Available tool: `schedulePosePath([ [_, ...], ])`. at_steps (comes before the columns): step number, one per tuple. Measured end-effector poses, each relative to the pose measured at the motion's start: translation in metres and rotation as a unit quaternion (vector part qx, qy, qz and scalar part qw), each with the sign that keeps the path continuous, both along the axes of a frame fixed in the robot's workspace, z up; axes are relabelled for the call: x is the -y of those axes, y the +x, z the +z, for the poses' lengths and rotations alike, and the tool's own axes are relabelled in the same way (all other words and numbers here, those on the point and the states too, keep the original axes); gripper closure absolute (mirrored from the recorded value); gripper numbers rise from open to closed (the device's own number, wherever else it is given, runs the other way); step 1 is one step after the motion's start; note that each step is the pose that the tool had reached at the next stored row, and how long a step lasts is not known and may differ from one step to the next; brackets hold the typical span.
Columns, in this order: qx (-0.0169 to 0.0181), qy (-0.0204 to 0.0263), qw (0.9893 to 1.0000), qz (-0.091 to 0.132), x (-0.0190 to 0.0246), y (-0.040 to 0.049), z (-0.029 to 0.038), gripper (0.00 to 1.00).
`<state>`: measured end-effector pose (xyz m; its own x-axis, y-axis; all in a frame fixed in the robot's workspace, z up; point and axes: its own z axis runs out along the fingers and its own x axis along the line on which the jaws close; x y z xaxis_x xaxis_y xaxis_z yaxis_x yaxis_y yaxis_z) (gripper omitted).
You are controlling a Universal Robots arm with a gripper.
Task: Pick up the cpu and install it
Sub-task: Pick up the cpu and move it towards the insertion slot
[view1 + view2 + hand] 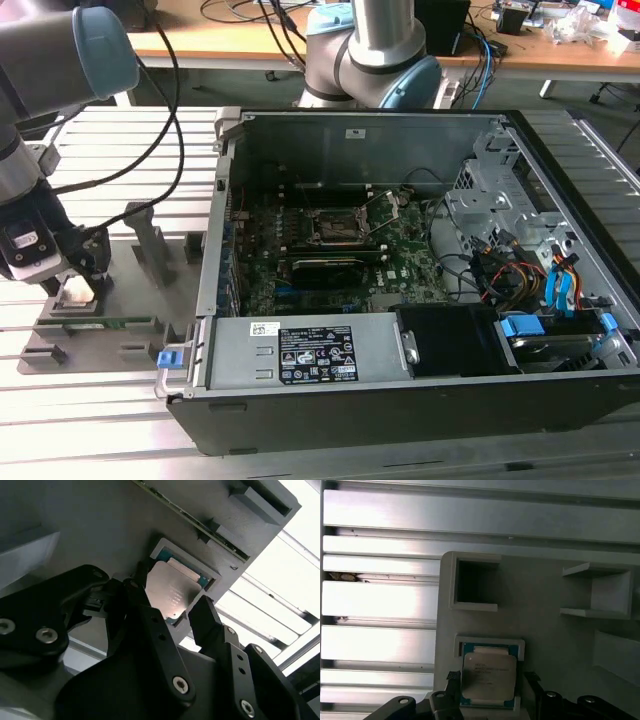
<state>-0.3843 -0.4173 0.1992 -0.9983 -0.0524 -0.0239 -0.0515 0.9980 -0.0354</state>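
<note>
In the exterior view we saw the gripper (75,285) low over a grey fixture plate (125,300) on the slatted aluminium table (100,430), at the exterior view's left. A green memory stick (100,322) lay in the plate just beside it. Well apart, toward the exterior view's right, the computer case (350,135) stood open, with the motherboard socket (340,228) in its middle.

In the second wrist view we found what that view could not tell us: the cpu (172,590) sat flat in a shallow square nest of the plate, its silvery lid turned up at the camera and a blue-green rim showing round it. The two black fingers (150,625) stood spread, one at each opposite edge of the chip, not clamped on it.

In the first wrist view we saw the chip nearly head-on, with a narrow gap to each finger. It looked close to square and we could not tell a long axis. A dark square pocket (477,587) lay further along the plate
</note>
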Motion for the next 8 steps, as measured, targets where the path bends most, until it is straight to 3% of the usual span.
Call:
schedulePosePath([
  [8, 0.0, 0.0, 1.0, 0.001, -0.0011, 0.0, -0.0084, 0.4],
])
